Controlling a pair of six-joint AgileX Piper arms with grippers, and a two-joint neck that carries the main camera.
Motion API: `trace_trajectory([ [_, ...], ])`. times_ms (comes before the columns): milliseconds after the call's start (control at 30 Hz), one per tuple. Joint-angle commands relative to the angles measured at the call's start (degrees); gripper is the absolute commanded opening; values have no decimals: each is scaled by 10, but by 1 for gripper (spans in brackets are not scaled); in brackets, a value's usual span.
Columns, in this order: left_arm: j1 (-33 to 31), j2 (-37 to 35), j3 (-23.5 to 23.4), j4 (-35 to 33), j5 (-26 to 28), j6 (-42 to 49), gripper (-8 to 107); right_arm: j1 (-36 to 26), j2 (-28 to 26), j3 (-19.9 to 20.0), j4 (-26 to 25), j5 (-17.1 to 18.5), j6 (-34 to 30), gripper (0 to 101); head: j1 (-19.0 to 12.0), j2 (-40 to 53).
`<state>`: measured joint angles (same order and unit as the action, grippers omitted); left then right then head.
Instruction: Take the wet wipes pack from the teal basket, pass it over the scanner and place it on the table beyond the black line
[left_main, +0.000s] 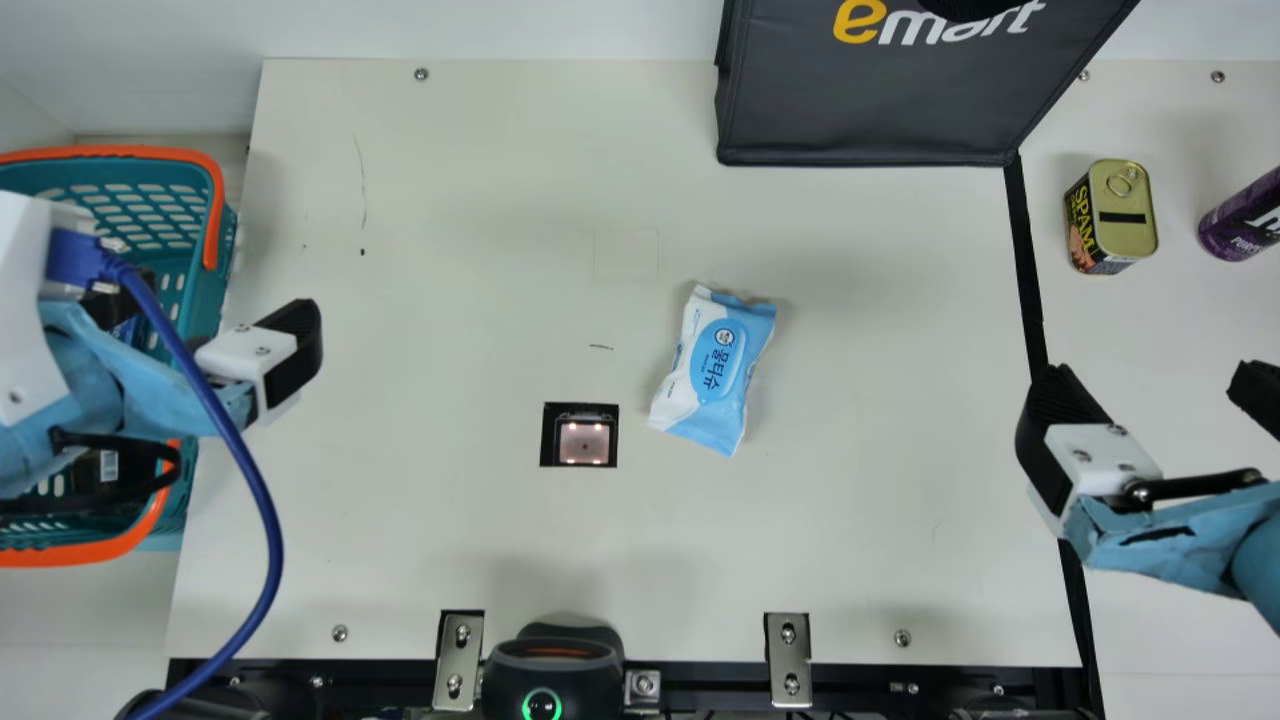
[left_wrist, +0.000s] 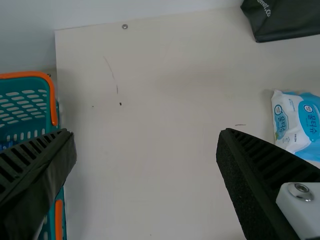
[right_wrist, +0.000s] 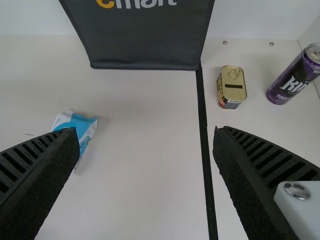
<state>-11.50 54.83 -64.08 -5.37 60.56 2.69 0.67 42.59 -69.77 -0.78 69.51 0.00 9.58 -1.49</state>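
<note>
The blue and white wet wipes pack (left_main: 712, 370) lies flat on the table, right of the scanner window (left_main: 584, 442). My left gripper (left_main: 290, 350) is at the left, over the edge of the teal basket (left_main: 200, 290); in the left wrist view the left gripper (left_wrist: 147, 165) is open and empty, the wipes pack (left_wrist: 300, 125) beyond one finger. My right gripper (left_main: 1150, 400) hangs over the black line (left_main: 1025, 260); in the right wrist view the right gripper (right_wrist: 145, 165) is open with nothing held, the pack (right_wrist: 80, 127) partly behind a finger.
Beyond the black line stand a SPAM can (left_main: 1125, 215) and a purple can (left_main: 1245, 220). A dark bag (left_main: 870, 110) stands at the back. A black device with a green ring (left_main: 550, 675) sits at the front edge. A blue cable (left_main: 255, 480) loops from the left arm.
</note>
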Motion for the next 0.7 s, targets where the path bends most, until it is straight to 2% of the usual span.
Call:
trace_trajectory([
  [0,0,0,0,0,0,0,90,0,0,0,0,0,0,95,-17,-1],
  [367,0,0,0,0,0,0,90,64,30,21,29,4,-31,95,-17,-1],
  [667,0,0,0,0,0,0,90,95,94,24,89,2,-50,95,-17,-1],
])
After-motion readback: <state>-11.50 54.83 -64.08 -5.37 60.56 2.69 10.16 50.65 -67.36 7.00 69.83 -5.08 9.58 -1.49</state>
